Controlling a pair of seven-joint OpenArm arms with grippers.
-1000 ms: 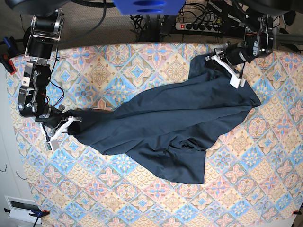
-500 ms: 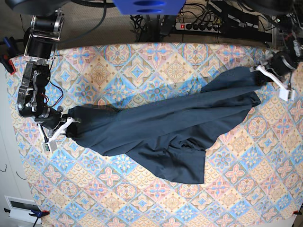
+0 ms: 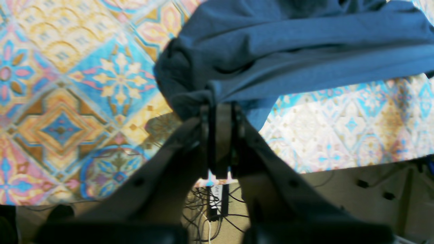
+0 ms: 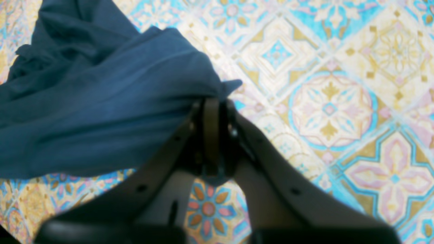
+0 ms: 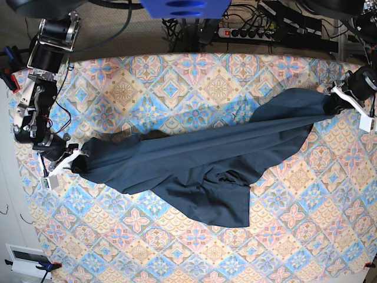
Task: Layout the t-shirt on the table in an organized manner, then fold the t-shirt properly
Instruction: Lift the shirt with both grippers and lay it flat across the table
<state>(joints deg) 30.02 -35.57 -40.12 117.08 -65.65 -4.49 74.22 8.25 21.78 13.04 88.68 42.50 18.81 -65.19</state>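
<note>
The fingers (image 3: 190, 142) of the left gripper (image 3: 220, 112) are pressed together on a bunched corner of the t-shirt (image 3: 305, 51), with dark cloth puckered right at their tips; the right gripper (image 4: 212, 105) is likewise clamped tight on a gathered end of the same garment, a small flap of cloth poking out just past its tips. From the base view the t-shirt (image 5: 200, 159) is drawn into a long diagonal band across the table (image 5: 147, 76), one end at the right gripper (image 5: 73, 160) near the table's left edge, the other at the left gripper (image 5: 337, 100) close to the right edge. Its upper edge runs fairly taut between the two grips, while the lower part sags into a loose, wrinkled flap that spreads toward the near side and ends in a squared hem lying flat on the cloth. The left wrist view shows the table's edge just behind that gripper, with floor and cables (image 3: 217, 203) below it, so there is little surface left on that side. Wide bare stretches of patterned cloth lie open along the far side above the shirt and across the whole near side below the flap, and the right gripper has bare tiles around it except where the shirt runs off.
</note>
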